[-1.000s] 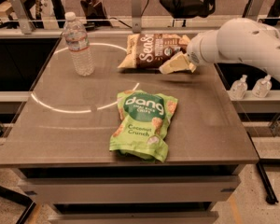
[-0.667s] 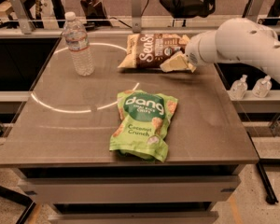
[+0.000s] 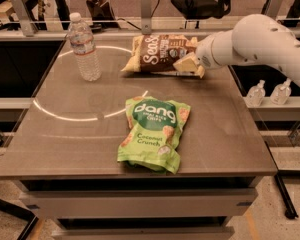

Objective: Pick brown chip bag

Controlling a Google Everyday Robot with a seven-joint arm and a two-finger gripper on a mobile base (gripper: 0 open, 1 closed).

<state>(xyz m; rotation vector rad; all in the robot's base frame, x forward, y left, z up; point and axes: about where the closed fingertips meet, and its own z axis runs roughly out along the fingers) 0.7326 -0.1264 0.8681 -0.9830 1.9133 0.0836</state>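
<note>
The brown chip bag (image 3: 157,55) lies at the back of the table, a dark-brown crinkly bag with tan edges and white lettering. My gripper (image 3: 189,64) comes in from the right on the white arm (image 3: 255,41) and sits at the bag's right end, overlapping its edge. The part of the bag under the gripper is hidden. The bag's left end rests on the table.
A green "dang Coconut Crunch" bag (image 3: 154,133) lies at the table's front centre. A clear water bottle (image 3: 83,47) stands at the back left. Two small bottles (image 3: 270,91) stand on a lower shelf to the right. The grey table (image 3: 65,134) has edges all round.
My gripper has moved slightly left, and the brown bag has shifted left with it. The green bag and the water bottle have not moved.
</note>
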